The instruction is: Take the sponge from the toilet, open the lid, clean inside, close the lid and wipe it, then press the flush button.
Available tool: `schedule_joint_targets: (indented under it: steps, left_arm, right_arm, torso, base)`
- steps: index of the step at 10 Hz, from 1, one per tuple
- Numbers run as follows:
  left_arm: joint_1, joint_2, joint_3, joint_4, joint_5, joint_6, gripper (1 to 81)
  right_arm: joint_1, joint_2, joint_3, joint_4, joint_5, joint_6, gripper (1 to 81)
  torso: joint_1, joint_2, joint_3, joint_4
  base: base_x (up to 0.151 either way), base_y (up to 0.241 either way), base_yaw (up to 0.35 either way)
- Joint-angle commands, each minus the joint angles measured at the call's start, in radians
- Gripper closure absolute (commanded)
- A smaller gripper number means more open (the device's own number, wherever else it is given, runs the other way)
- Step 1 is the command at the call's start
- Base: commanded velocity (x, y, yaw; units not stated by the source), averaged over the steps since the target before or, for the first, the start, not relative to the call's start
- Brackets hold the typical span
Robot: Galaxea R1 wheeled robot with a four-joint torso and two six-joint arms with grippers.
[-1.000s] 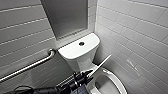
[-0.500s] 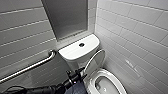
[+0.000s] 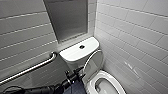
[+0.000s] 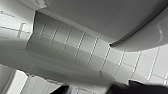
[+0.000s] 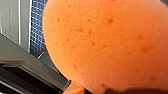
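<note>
The white toilet (image 3: 75, 53) stands in the corner. Its lid (image 3: 94, 61) is raised, leaning back against the tank, and the bowl (image 3: 107, 82) is uncovered. The round dark flush button (image 3: 82, 46) sits on the tank cover. My left gripper (image 3: 80, 71) is open, just left of the lid's lower edge and holding nothing. In the right wrist view the orange sponge (image 5: 107, 45) shows very large and close to the camera, with my right gripper shut on it.
A metal grab bar (image 3: 30, 68) slants along the left tiled wall beside my left arm. A grey panel (image 3: 67, 20) hangs above the tank. The right tiled wall (image 3: 135, 42) runs close beside the bowl.
The lid has swung from a slant to upright against the tank. My left arm has moved a short way and is still close to the lid's lower edge.
</note>
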Motion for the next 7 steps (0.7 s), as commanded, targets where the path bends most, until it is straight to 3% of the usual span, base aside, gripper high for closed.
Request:
schedule_joint_targets:
  steps: [1,5,7]
  left_arm:
    - [-0.128,-0.029,0.004,0.011,-0.012,0.003,1.0]
    - [-0.128,-0.060,-0.080,0.000,-0.050,-0.012,1.0]
    - [-0.123,-0.089,-0.005,0.081,-0.035,-0.009,1.0]
  right_arm:
    - [-0.017,-0.016,0.029,-0.022,-0.051,0.000,81.1]
    - [-0.031,-0.014,0.026,-0.028,-0.051,0.000,81.1]
    - [-0.031,-0.011,0.028,-0.028,-0.048,0.000,81.1]
  torso:
    - [0.000,0.000,0.000,0.000]
    - [0.000,0.000,0.000,0.000]
    - [0.000,0.000,0.000,0.000]
  base:
    - [0.000,0.000,0.000]
    - [0.000,0.000,0.000]
    - [0.000,0.000,0.000]
